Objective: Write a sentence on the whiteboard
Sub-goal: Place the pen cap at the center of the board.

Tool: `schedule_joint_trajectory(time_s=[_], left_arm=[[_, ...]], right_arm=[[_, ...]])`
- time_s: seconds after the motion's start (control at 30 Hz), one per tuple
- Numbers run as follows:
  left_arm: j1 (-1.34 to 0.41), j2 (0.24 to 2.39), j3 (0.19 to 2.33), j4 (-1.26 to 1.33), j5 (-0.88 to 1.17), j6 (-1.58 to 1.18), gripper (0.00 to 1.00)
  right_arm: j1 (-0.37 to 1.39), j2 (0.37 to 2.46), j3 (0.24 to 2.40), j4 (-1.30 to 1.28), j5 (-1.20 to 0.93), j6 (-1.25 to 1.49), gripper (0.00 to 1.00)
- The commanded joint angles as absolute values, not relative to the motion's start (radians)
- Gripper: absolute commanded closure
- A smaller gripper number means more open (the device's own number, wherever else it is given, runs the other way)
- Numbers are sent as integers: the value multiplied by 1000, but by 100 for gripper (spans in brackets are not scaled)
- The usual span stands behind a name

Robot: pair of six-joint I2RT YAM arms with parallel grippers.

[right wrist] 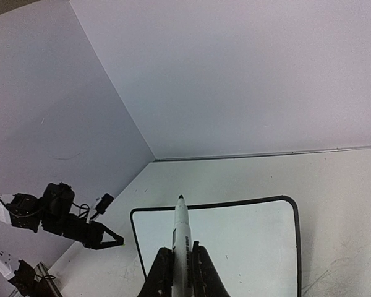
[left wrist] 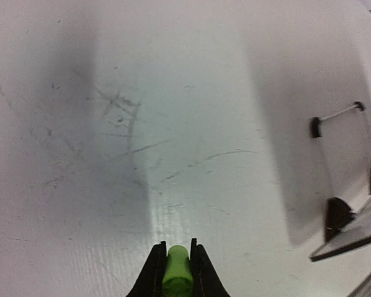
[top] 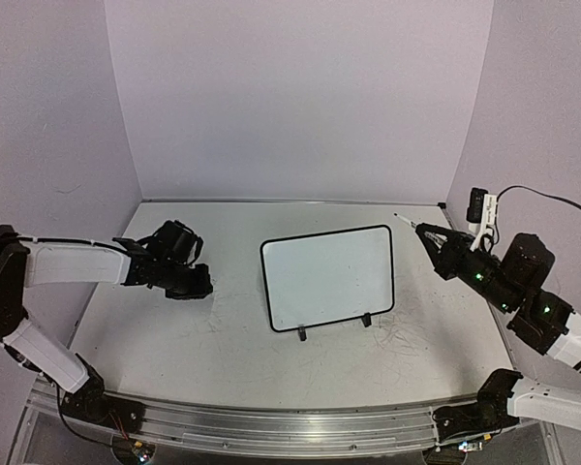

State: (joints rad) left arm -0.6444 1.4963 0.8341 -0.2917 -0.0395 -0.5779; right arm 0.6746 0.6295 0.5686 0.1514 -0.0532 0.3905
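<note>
Well left of right claw point(top: 424, 232), whiteboard point(top: 329, 276)

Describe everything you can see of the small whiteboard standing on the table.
The whiteboard is a small rectangle with a smooth white face, still blank, inside a thin black frame with rounded corners. Two small black feet sit at its near edge, and it seems propped at a slant. It stands mid-table on the scribbled tabletop, which alone touches it.
</note>
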Motion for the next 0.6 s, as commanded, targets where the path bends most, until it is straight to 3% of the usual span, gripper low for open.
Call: schedule_joint_trajectory(time_s=[0.0, 0.57], left_arm=[[-663, 1600, 867, -302, -281, -553, 100], [-680, 1666, 794, -157, -333, -577, 98]], right_arm=[[673, 600, 604, 160, -52, 389, 100], [674, 580, 568, 161, -14, 408, 100]])
